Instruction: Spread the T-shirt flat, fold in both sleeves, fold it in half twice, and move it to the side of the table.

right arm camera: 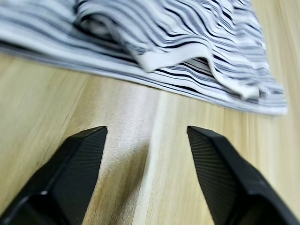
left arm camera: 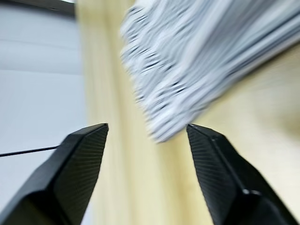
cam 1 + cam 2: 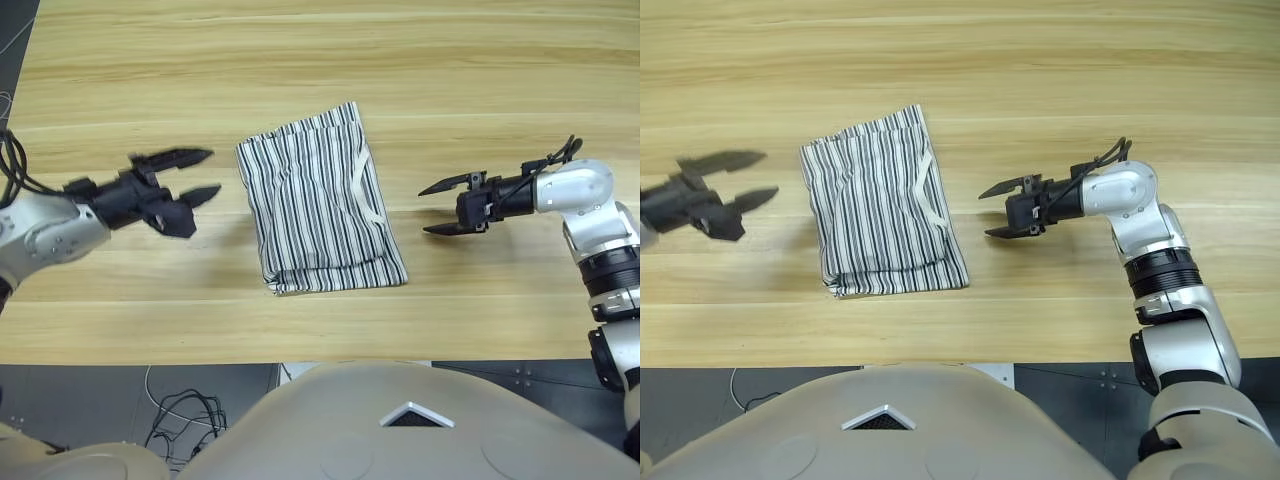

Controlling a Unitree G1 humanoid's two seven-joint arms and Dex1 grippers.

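Left eye view: T-shirt (image 3: 318,200) partly folded at mid-table, nothing holding it
You have the striped shirt lying slightly askew on the wooden table (image 3: 500,70), so the folding looks partly done and another fold seems left before the move to the side. The left gripper (image 3: 212,171) hovers just beside its left edge, jaws apart and empty; the right gripper (image 3: 424,210) sits near its right edge, jaws likewise apart. Next you'll likely need to grip the near corners with both grippers and fold the near edge over
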